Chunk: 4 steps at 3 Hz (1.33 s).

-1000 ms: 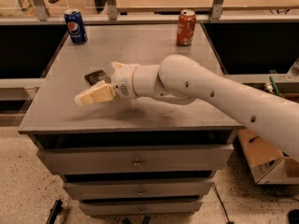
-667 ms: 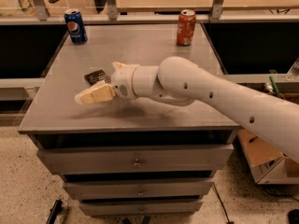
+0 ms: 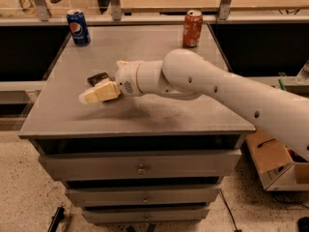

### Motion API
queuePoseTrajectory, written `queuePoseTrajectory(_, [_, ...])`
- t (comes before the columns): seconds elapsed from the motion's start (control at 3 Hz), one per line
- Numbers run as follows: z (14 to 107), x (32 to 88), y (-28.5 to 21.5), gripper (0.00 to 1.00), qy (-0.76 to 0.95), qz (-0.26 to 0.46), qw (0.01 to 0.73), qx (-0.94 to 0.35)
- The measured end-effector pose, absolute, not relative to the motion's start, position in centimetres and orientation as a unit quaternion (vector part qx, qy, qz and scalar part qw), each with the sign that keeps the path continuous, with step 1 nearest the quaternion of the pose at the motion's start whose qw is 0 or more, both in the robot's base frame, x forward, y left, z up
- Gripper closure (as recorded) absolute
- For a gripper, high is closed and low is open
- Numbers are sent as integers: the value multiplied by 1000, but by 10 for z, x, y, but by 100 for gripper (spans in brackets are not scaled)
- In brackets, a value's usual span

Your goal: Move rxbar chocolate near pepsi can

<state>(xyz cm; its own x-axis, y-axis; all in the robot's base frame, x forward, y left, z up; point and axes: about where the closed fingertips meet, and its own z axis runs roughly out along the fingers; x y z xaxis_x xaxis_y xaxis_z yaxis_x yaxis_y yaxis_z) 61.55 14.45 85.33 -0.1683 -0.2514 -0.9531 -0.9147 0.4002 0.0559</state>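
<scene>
Rxbar chocolate [image 3: 98, 77] is seen lying flat on the counter [image 3: 159, 115], left of centre, with the gripper [image 3: 96, 94] just beside it.

The bar is found nearer the left edge than the right, roughly midway between the far and near edges. Its near end is partly covered by the cream-coloured gripper, which is held low over the top on the bar's near side. The claw is wide open, not closed on the bar. The pepsi can [image 3: 78, 27] is placed upright at the far left corner, well apart from the bar. A red soda can [image 3: 192, 28] is placed upright by the far edge, toward the right corner. The white arm [image 3: 217, 88] is extended in from the right edge.
</scene>
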Motion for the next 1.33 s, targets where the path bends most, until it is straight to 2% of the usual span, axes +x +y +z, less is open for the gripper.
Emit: queuePoseTrajectory(1.33, [837,600,144,0,707,299,433,-472])
